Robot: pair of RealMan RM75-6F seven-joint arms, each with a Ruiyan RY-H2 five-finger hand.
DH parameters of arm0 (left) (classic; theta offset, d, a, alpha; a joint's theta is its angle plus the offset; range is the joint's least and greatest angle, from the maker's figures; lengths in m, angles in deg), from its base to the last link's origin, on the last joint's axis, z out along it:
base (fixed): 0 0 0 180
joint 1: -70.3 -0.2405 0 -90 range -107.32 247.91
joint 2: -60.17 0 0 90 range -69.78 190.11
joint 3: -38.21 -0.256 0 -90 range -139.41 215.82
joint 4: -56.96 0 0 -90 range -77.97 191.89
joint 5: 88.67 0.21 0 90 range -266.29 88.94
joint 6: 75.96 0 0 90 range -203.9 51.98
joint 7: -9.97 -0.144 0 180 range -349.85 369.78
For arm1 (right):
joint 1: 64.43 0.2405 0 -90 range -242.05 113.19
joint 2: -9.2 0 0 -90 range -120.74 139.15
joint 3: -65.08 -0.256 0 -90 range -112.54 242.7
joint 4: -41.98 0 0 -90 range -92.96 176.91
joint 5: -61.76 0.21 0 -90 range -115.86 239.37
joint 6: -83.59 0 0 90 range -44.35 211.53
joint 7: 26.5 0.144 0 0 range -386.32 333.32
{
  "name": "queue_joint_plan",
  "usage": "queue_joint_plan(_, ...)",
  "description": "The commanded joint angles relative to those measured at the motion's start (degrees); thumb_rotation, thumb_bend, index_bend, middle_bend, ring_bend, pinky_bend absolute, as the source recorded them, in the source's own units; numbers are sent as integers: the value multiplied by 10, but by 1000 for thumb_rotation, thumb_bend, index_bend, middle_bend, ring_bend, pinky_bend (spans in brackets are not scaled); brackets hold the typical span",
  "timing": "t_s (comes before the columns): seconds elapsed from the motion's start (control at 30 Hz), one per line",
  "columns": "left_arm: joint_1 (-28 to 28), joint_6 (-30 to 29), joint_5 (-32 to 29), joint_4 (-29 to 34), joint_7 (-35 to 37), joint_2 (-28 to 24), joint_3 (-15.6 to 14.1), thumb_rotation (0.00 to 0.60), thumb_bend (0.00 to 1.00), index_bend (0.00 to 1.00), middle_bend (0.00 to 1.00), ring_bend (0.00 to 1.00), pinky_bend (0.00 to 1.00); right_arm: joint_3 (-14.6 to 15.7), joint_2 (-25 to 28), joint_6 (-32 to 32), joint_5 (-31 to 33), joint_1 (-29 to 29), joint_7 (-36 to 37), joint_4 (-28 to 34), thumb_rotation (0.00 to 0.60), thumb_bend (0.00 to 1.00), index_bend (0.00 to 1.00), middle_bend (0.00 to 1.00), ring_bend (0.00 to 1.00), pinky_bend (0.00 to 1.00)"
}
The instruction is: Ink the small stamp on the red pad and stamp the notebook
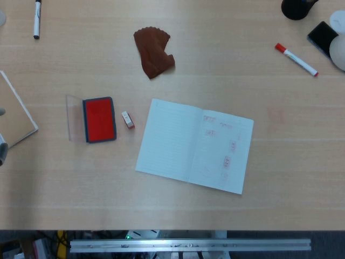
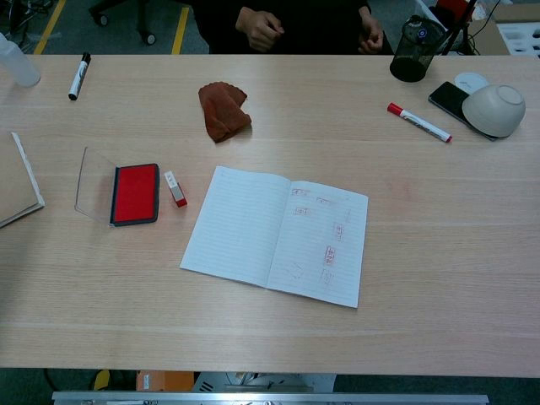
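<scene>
So only the left hand's fingertips show up, at the left edge of the head view, which means I can't tell whether the fingers are released, clenched or holding anything. The small stamp (image 1: 128,120) is lying on its side on the table (image 1: 302,162), just beside the right edge of the red pad (image 1: 99,119) and not touching it as far as I can see. The pad is open, with its clear lid (image 1: 74,117) folded out to its left. The notebook (image 1: 178,143) lies open a bit to the right of the stamp, tilted slightly, left page blank and lined, right page already carrying several faint reddish stamp marks (image 1: 227,161). Farther back there's a crumpled brown cloth (image 1: 154,52), a red-capped marker (image 1: 296,59) off to the right, and a black marker (image 1: 37,18) at the far left. The chest view also shows an upside-down bowl (image 2: 494,110) near the right edge.
</scene>
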Motion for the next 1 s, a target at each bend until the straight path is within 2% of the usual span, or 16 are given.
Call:
queue_joint_plan(0.03,0,0,1,1,1,0,0,600,235,283,560,531,696,0,0,0,0,0,1,0,600,304,149,275,179,222)
queue_joint_plan(0.33,7,-3,20,11,13,-7,5,600,234,283,560,531,696,-2,2,6,-1,-2,6,-3,600,304,149,275,179,222)
queue_joint_plan(0.5,25,11,55,18,28,-11,1,600,235,283,557,533,696,0,1,1,-2,0,4,-3,600,303,149,275,179,222)
queue_joint_plan(0.73,81,82,95,34,49,-13,0,600,235,283,556,539,703,-3,3,-5,-4,7,-4,2,600,303,149,275,179,222)
queue_joint_plan(0.9,132,144,122,30,48,0,2,600,235,283,575,583,802,-4,6,-11,-3,12,-13,10,600,304,149,275,179,222)
queue_joint_plan(1.0,161,177,126,14,34,22,8,600,235,283,636,668,873,-3,7,-14,-4,14,-18,14,600,303,149,275,179,223)
